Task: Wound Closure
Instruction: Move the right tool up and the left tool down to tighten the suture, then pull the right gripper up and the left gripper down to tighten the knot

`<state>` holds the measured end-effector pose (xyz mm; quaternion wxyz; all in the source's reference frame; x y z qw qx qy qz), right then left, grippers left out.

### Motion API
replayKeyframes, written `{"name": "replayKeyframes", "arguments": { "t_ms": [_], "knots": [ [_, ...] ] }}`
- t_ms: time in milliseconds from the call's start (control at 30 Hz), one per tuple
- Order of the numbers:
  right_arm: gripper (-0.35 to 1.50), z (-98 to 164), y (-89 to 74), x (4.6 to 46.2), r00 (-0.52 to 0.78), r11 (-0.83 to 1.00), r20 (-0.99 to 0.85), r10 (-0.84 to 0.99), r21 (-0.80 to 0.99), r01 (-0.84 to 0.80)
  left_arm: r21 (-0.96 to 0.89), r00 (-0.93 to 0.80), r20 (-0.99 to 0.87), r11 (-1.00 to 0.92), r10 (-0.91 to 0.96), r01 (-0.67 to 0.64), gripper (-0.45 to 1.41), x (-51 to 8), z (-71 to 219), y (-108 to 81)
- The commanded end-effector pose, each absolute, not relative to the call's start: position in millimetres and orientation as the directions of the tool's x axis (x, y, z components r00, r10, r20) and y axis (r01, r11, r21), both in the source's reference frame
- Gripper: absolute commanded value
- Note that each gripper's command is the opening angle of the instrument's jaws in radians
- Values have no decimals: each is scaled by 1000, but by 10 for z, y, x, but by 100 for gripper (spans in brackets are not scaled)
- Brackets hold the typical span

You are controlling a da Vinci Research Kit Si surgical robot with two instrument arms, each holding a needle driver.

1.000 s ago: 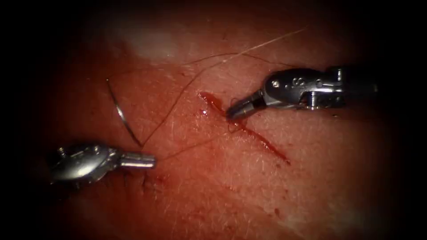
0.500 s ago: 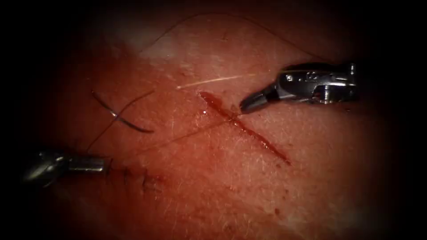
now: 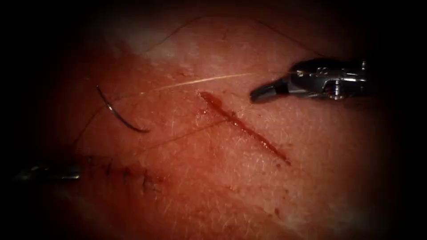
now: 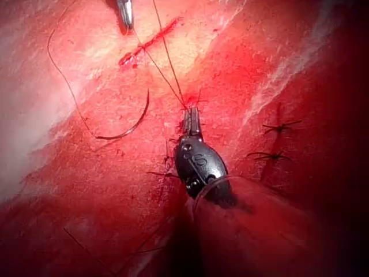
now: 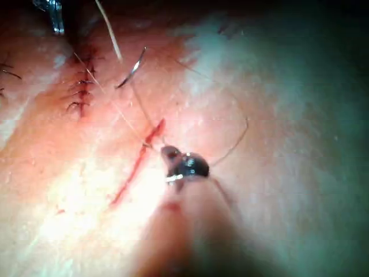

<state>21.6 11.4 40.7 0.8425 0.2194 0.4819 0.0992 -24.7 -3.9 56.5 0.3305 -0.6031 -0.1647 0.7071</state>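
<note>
The jaws of the left tool (image 4: 192, 120) are seen pressed together on the thread (image 3: 187, 134), two strands meeting at their tip in the left wrist view. The jaws of the right tool (image 3: 263, 92) are drawn narrow to a closed point. Whether a strand is pinched between them cannot be told, though a pale strand is seen running up to that tool.

The tissue (image 3: 213, 191) is laid flat under both tools. The cut (image 3: 242, 126) is left open along its length, lined with red fluid (image 3: 212, 102), and is crossed near its upper part by the thread. That strand is stretched straight towards the left tool, which suggests it is held so that slack is kept off the wound. A finished row of stitches (image 3: 126, 173) is seen beside the left tool.

The needle (image 3: 116, 114) is held by neither tool. It is left lying on the surface, well to the left of the cut, and is judged to be out of the tissue.
</note>
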Motion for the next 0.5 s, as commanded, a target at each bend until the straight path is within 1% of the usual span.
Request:
{"name": "replayKeyframes", "arguments": {
  "t_ms": [33,500],
  "knots": [
    [-35,413,110,222,512,885,-771,379,464,43,-635,-55,-741,-725,669,-267,-45,-251,571,-48],
    [-35,420,123,218,509,901,-775,374,434,-2,-626,-79,-745,-736,662,-259,-45,-246,586,-74]
  ]
}}
